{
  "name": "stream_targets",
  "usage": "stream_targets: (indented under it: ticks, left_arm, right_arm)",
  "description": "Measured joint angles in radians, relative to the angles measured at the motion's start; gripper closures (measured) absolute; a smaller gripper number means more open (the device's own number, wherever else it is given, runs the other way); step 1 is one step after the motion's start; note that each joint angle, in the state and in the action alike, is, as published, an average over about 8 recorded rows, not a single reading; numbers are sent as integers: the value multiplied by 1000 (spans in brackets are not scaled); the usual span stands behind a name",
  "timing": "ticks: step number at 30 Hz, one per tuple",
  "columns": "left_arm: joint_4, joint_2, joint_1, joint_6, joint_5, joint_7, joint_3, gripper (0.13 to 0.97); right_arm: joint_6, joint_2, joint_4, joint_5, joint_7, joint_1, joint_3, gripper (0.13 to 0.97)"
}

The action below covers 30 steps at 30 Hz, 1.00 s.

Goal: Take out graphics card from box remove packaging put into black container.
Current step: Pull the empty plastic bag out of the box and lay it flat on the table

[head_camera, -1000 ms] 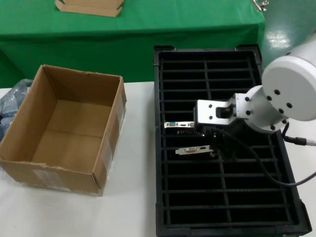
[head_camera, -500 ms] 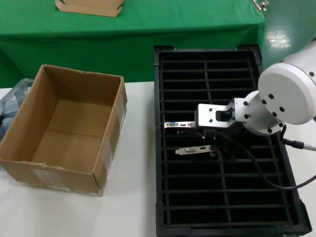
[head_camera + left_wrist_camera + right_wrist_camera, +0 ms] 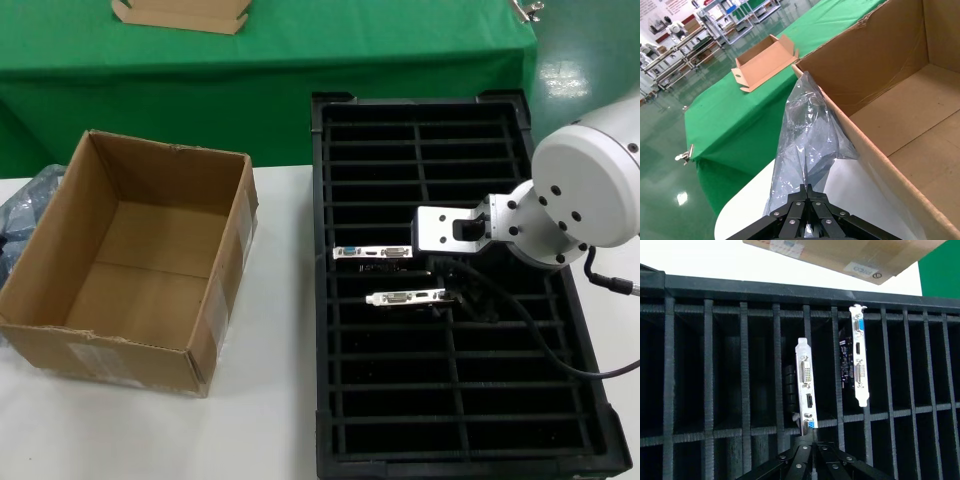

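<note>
Your right gripper point(image 3: 812, 442) has slid toward 3 o'clock over the black tray point(image 3: 330, 400) in the last second. The graphics card point(image 3: 405, 297) went with it and now lies level in a middle slot, so placing looks nearly done. The fingers are drawn together and seem to pinch the blue-port end of the card's bracket, so letting go is probably what remains.

The bracket is a thin, bright metal strip on a dark board, set between stiff plastic ribs. One slot beyond, at 11 o'clock from it, a second card point(image 3: 372, 252) stands the other way round.

At your 11 o'clock the box point(image 3: 150, 350) is matte corrugated cardboard, open-topped and empty, with a white label low on its near wall. At 9 o'clock your left gripper point(image 3: 807, 192) has its fingers closed on the bag point(image 3: 807, 135), a thin, glossy, crinkled film lying against the box's outer wall. Farthest off, a flat cardboard tray point(image 3: 180, 12) rests on the green cloth point(image 3: 400, 40).
</note>
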Motion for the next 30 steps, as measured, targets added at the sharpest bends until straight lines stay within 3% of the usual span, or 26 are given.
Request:
stream_targets:
  ticks: [30]
  left_arm:
    - [3, -1, -5, -17, 4, -4, 4, 958]
  right_arm:
    - [16, -62, -34, -33, -16, 14, 44, 962]
